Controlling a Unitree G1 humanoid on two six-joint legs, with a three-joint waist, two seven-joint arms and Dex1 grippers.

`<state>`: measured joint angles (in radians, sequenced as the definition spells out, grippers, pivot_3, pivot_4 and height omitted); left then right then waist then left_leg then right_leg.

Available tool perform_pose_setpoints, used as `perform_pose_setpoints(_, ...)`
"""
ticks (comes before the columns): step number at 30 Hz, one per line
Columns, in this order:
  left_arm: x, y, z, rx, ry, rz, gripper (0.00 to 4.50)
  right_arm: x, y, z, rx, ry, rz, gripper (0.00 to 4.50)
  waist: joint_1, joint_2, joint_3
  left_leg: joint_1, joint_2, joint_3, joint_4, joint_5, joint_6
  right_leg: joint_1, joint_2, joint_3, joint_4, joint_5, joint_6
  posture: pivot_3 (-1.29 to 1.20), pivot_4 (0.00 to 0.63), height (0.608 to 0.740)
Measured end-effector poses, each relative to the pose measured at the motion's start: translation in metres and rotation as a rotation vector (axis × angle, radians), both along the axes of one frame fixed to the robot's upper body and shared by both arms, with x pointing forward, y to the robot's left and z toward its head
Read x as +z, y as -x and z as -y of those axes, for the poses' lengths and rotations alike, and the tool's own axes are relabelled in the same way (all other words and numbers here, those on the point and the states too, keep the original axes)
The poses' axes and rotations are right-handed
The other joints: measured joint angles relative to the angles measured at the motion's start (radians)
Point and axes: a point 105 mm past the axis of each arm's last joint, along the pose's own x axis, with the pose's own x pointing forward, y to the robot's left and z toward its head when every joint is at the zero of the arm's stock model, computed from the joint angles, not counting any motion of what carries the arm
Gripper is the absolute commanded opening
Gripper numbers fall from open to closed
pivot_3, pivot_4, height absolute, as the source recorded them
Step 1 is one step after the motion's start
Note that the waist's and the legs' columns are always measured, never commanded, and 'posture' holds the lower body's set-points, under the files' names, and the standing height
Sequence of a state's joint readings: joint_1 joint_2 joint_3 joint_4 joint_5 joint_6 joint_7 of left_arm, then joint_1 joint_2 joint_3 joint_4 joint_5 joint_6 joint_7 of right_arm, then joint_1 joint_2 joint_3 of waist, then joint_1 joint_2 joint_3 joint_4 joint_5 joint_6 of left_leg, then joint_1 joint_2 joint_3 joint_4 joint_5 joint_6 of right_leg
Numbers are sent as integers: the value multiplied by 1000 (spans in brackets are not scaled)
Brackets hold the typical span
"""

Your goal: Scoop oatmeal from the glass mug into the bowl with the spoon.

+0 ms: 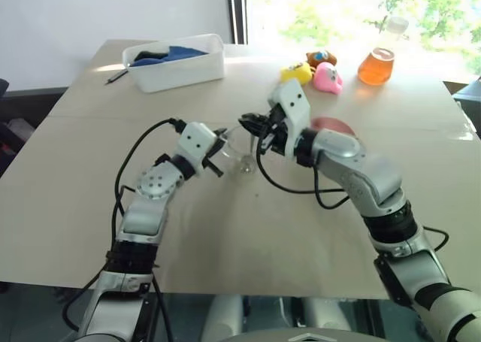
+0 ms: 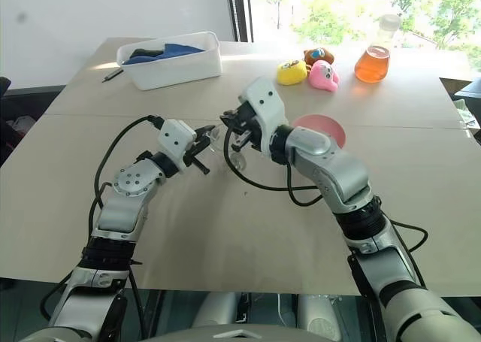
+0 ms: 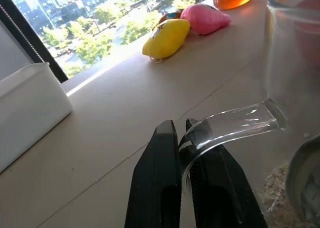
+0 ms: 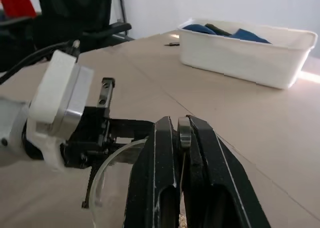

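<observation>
The clear glass mug (image 1: 239,151) stands near the middle of the table, with pale oatmeal (image 3: 276,189) in its bottom. My left gripper (image 1: 219,151) is shut on the mug's curved handle (image 3: 235,126), reaching in from the left. My right gripper (image 1: 249,122) hovers just over the mug's rim, shut on the thin silver spoon (image 4: 184,134), whose handle shows between the fingers. A grey rounded shape inside the mug may be the spoon's bowl. The pink bowl (image 2: 325,128) sits right of the mug, partly hidden behind my right arm.
A white tub (image 1: 178,64) with blue cloth stands at the back left, a dark pen (image 1: 116,77) beside it. Yellow (image 1: 297,73), pink (image 1: 328,77) and brown (image 1: 321,57) plush toys and a flask of orange liquid (image 1: 376,64) line the far edge.
</observation>
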<state>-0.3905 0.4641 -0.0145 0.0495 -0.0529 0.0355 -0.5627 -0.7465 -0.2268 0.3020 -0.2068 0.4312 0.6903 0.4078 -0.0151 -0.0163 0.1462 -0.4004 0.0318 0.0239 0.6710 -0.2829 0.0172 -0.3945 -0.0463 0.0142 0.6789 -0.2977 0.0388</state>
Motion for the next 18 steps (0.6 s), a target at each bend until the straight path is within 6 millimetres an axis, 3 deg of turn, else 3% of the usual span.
perform_pose_setpoints(6, 0, 0, 1, -2, 0, -4, 185, -7, 5, -5, 17, -18, -24, 0, 1, 0, 0, 0, 0, -1, 0, 0, 0, 0, 0, 0, 0, 0, 0, 0, 150, 740)
perform_pose_setpoints(9, -1, 0, 3, -6, -4, -5, 185, -9, 5, -5, -4, -109, -135, 0, 1, 0, 0, 0, 0, -1, 0, 0, 0, 0, 0, 0, 0, 0, 0, 0, 150, 740)
perform_pose_setpoints(14, 0, 2, 8, -24, -19, 10, 185, -8, -6, 10, -63, -148, -228, 0, 2, 0, 0, 0, 0, -1, 0, 0, 0, 0, 0, 0, 0, 0, 0, 0, 150, 740)
perform_pose_setpoints(18, 0, 3, 9, -26, -27, 25, 185, 18, -13, 22, -78, -209, -237, 0, 1, 0, 0, 0, 0, -1, 0, 0, 0, 0, 0, -1, 0, 0, 0, 0, 150, 740)
